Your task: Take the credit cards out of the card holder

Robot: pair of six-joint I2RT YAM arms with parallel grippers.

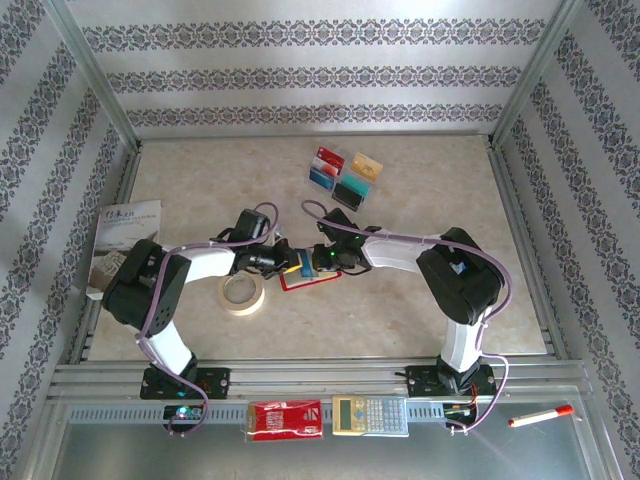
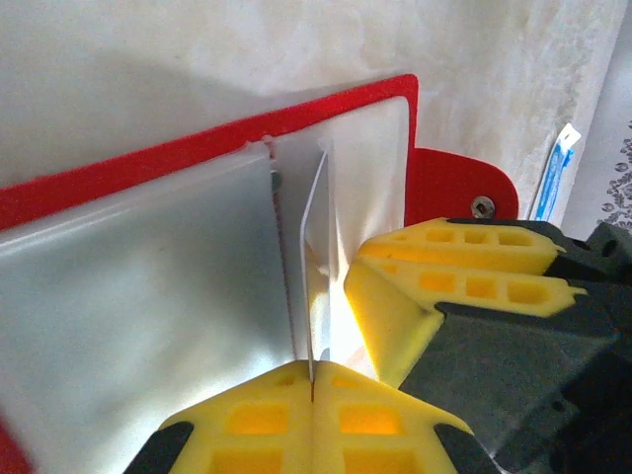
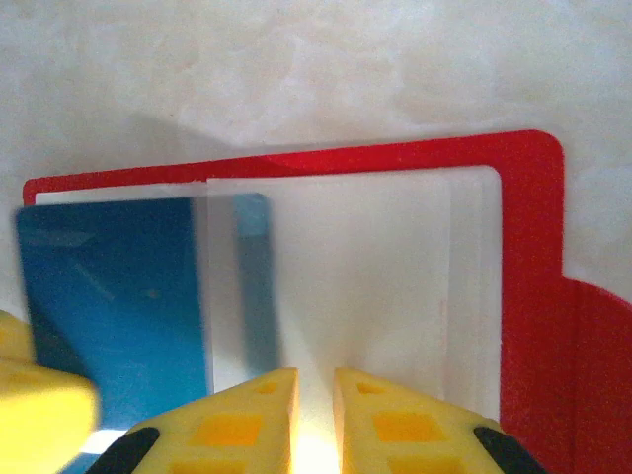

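The red card holder (image 1: pixel 318 281) lies open at mid-table, its clear pockets facing up (image 3: pixel 523 257) (image 2: pixel 197 148). A blue credit card (image 3: pixel 109 296) sticks partly out of a pocket on the holder's right side. My left gripper (image 1: pixel 285 262) (image 2: pixel 312 367) is shut on that card, which appears edge-on as a thin white line (image 2: pixel 314 257). My right gripper (image 1: pixel 312 262) (image 3: pixel 316 380) meets it from the right, its jaws slightly apart over a clear pocket leaf of the holder. Several other credit cards (image 1: pixel 345 173) lie together on the table farther back.
A tape roll (image 1: pixel 242 293) lies just left of the holder, under the left arm. A booklet (image 1: pixel 125 240) is at the left edge. On the front rail lie a red packet (image 1: pixel 284 420), a calculator (image 1: pixel 370 415) and a red pen (image 1: pixel 540 415).
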